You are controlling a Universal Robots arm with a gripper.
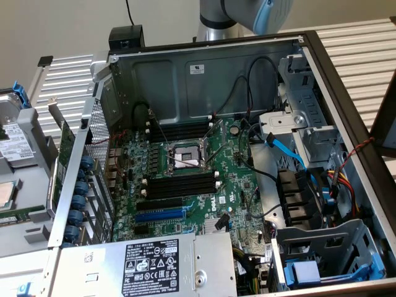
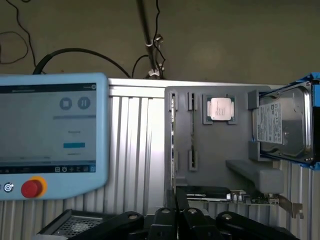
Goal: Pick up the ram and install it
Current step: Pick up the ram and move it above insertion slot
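The job has barely begun, as far as I can see. On my wrist feed the claw (image 2: 176, 212) sits with its fingers together and the ram between them, so the ram has been picked up already. It faces the gray parts holder (image 2: 220, 160) on the ribbed surface (image 2: 135, 150).

What I take to be another ram (image 2: 192, 132) stick stands edge-on in a narrow slot of that holder, between two dark clips. It looks like a thin line, so I can't read its chips or label from here. Beside it in the same holder lie a processor (image 2: 220, 108) and a hard drive (image 2: 281, 122). The green expansion card (image 2: 235, 196) with its metal bracket lies along the holder's edge closest to the claw. The claw is gripping the ram. A teach pendant (image 2: 50, 135) stands off to one side.

On the exterior feed the robot arm (image 1: 247, 15) is at the back, above the open computer case (image 1: 204, 68), well clear of the motherboard (image 1: 235, 179). The long black memory slots (image 1: 179, 185) on either side of the processor socket (image 1: 185, 158) all look empty. I judge that carrying the stick over and seating it both remain to be done.
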